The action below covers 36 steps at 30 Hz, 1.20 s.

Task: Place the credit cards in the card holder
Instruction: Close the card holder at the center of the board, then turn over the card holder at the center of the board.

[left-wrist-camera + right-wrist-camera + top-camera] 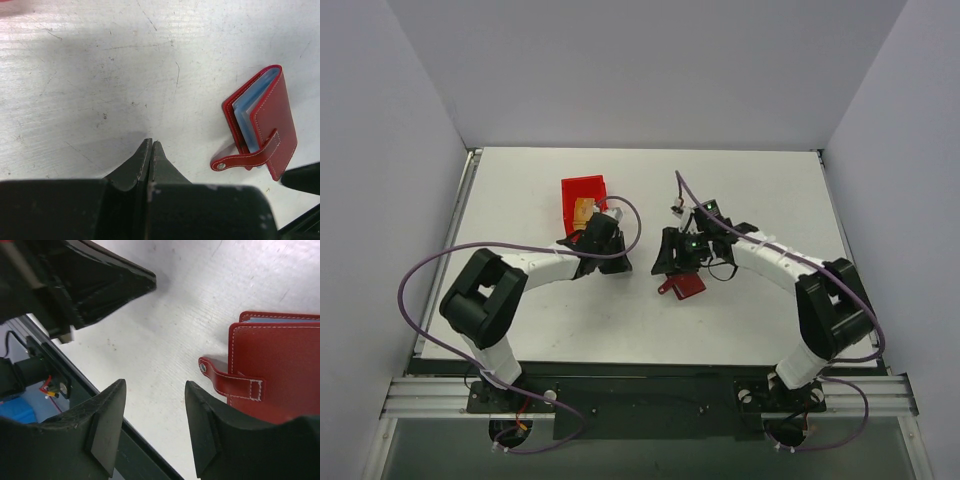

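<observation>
Card holder (265, 125) flat on white scuffed table (100, 75), between arms, just beside right gripper (155, 387). Square, dark red leather-look cover, white stitching. Strap with metal snap lies unfastened (light blue plastic sleeves peek at edge). Right gripper jaws parted, nothing between. Left gripper (151, 146) pinched together, empty. Gold-tan credit cards (583, 210) in red plastic bin (582, 183), too small to count.
</observation>
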{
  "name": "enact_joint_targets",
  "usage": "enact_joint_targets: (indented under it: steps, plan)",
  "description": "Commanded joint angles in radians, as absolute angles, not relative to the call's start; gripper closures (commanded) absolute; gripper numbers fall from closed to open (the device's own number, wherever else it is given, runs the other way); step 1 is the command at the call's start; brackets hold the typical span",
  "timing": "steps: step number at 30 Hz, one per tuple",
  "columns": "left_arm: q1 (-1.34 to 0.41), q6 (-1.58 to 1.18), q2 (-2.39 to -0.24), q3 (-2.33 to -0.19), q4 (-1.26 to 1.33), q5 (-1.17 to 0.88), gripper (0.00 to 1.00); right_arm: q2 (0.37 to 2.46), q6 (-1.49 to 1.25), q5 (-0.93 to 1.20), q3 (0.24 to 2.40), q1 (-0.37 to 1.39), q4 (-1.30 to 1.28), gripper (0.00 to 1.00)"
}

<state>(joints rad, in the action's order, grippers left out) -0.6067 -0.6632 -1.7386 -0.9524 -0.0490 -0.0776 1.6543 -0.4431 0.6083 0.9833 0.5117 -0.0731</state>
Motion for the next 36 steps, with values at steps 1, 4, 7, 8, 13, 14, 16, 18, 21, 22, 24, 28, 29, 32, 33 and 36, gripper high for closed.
enact_joint_targets:
  steps: [1,4,7,8,13,14,16,18,21,22,24,28,29,32,33,36]
  plan:
    - [-0.603,-0.673,-1.701,-0.995,-0.029,-0.046,1.0,1.525,-0.46,0.623,1.008,0.442,-0.104,0.55]
    - [-0.618,-0.66,-1.684,-1.026,-0.015,-0.029,1.0,1.479,-0.469,0.475,0.988,0.4,-0.135,0.65]
    - [-0.664,-0.618,-1.674,-1.08,-0.029,0.042,1.0,1.508,-0.466,0.379,0.993,0.367,-0.221,0.84]
    - [-0.673,-0.609,-1.677,-1.116,-0.053,0.054,1.0,1.535,-0.465,0.423,0.994,0.35,-0.222,0.87]
    - [-0.713,-0.591,-1.704,-1.167,-0.016,-0.038,1.0,1.614,-0.508,0.528,0.95,0.345,-0.157,0.96]
    - [-0.722,-0.588,-1.71,-1.166,-0.015,-0.054,1.0,1.627,-0.509,0.537,0.948,0.345,-0.155,0.97]
    - [-0.738,-0.568,-1.727,-1.178,0.031,-0.087,1.0,1.666,-0.515,0.532,0.948,0.345,-0.161,0.99]
    - [-0.753,-0.554,-1.752,-1.2,0.018,-0.116,1.0,1.7,-0.518,0.514,0.948,0.347,-0.172,1.0]
    - [-0.768,-0.546,-1.779,-1.201,0.023,-0.149,1.0,1.749,-0.512,0.494,0.962,0.345,-0.193,1.0]
    - [-0.776,-0.546,-1.782,-1.2,0.025,-0.158,1.0,1.759,-0.508,0.492,0.971,0.345,-0.202,1.0]
    - [-0.785,-0.541,-1.793,-1.187,0.026,-0.176,1.0,1.781,-0.508,0.488,0.977,0.347,-0.212,1.0]
    - [-0.801,-0.549,-1.798,-1.137,0.052,-0.201,1.0,1.802,-0.511,0.492,0.988,0.347,-0.216,1.0]
    - [-0.802,-0.552,-1.801,-1.126,0.057,-0.204,1.0,1.805,-0.512,0.492,0.989,0.345,-0.216,1.0]
    - [-0.804,-0.552,-1.818,-1.109,0.054,-0.225,1.0,1.804,-0.514,0.495,0.991,0.344,-0.216,1.0]
    - [-0.805,-0.552,-1.819,-1.105,0.051,-0.229,1.0,1.801,-0.514,0.495,0.994,0.345,-0.218,1.0]
    - [-0.807,-0.552,-1.836,-1.077,0.048,-0.241,1.0,1.789,-0.515,0.499,0.994,0.344,-0.218,1.0]
